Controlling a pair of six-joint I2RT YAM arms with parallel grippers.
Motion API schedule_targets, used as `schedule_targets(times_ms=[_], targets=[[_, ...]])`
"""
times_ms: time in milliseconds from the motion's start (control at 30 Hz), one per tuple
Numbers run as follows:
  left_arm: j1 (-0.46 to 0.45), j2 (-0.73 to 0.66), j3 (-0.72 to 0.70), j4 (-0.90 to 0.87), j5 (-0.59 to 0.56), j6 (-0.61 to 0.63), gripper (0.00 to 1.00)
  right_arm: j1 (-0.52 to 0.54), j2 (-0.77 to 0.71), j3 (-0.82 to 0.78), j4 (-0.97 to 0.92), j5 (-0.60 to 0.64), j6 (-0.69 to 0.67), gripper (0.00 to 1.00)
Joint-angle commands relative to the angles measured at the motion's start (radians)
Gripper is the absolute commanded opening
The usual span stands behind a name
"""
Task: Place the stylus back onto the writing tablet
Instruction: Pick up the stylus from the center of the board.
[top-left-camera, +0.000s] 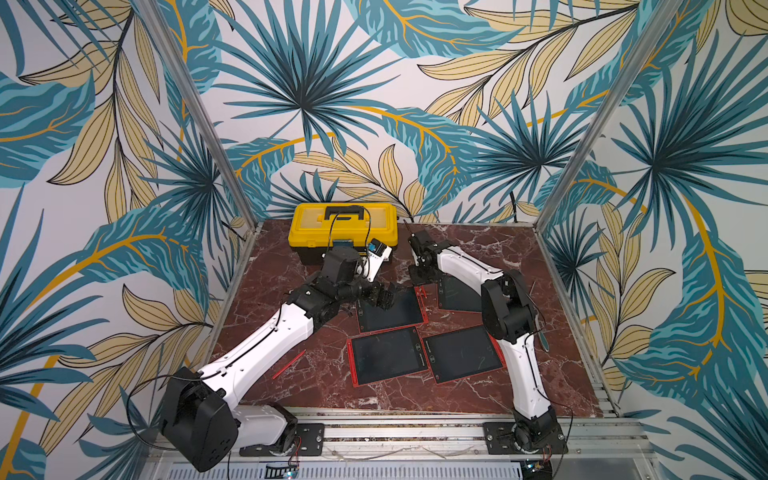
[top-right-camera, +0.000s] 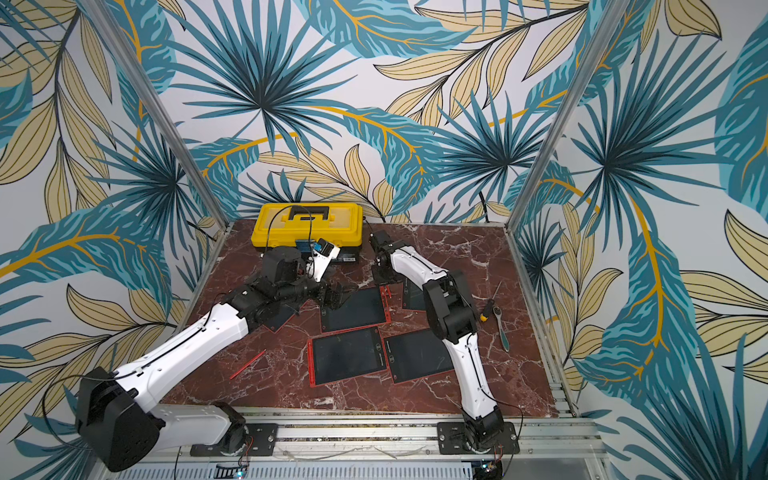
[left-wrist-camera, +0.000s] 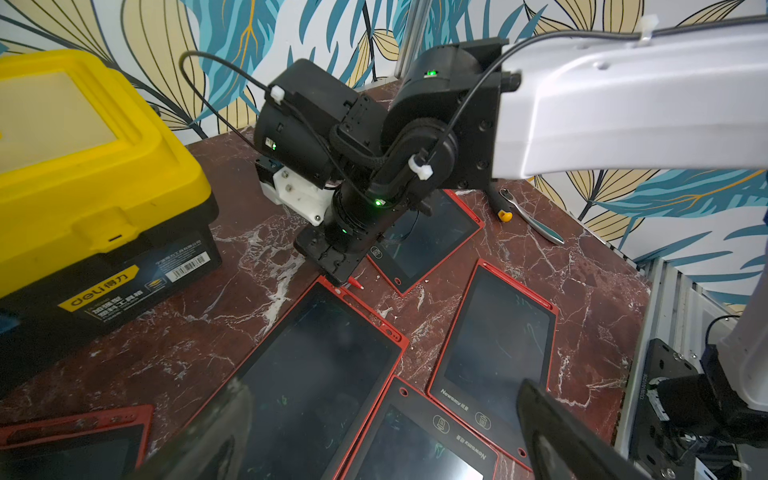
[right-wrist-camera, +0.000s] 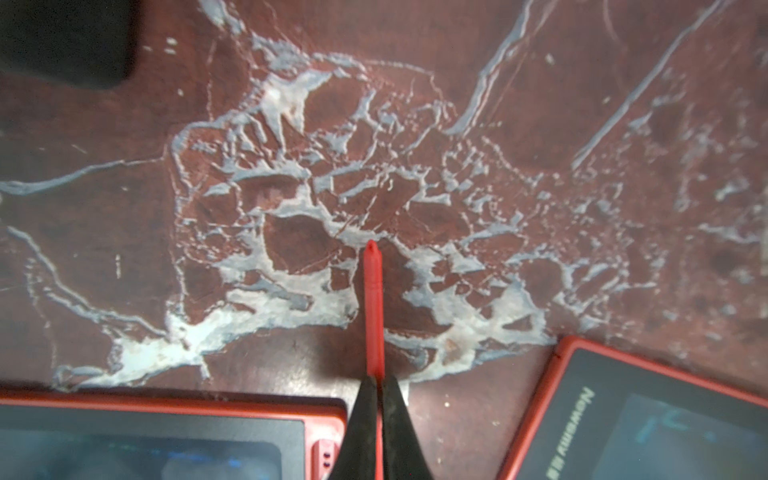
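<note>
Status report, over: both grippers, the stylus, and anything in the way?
Left gripper open, empty, above a tablet. Right gripper shut on red stylus, not yet on a tablet. Nothing seen blocking it.

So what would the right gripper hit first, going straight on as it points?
Probably the bare marble tabletop between two tablets. The right gripper, shut on the stylus, points down at it; the gap left is unclear.

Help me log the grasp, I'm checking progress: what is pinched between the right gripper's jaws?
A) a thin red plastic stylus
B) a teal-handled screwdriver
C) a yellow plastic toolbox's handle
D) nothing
A: in the right wrist view the right gripper is shut on the thin red plastic stylus, whose tip pokes out over the red marble tabletop.
</note>
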Motion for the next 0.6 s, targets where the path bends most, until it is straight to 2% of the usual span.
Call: schedule_targets(times_ms=[0,333,567], targets=[[-0.004,0.002,-0.011,0.001,0.010,0.009,1.00,-0.003,-0.006,-0.055,-0.025,0.027,-0.011,0.06],[-0.004,0.008,-0.011,0.001,0.017,0.008,1.00,-0.002,0.007,-0.062,-0.028,0.002,-0.012,0.17],[-0.006,0.013,-0.007,0.001,0.025,0.005,1.00,-0.003,0.019,-0.059,-0.032,0.006,-0.008,0.15]])
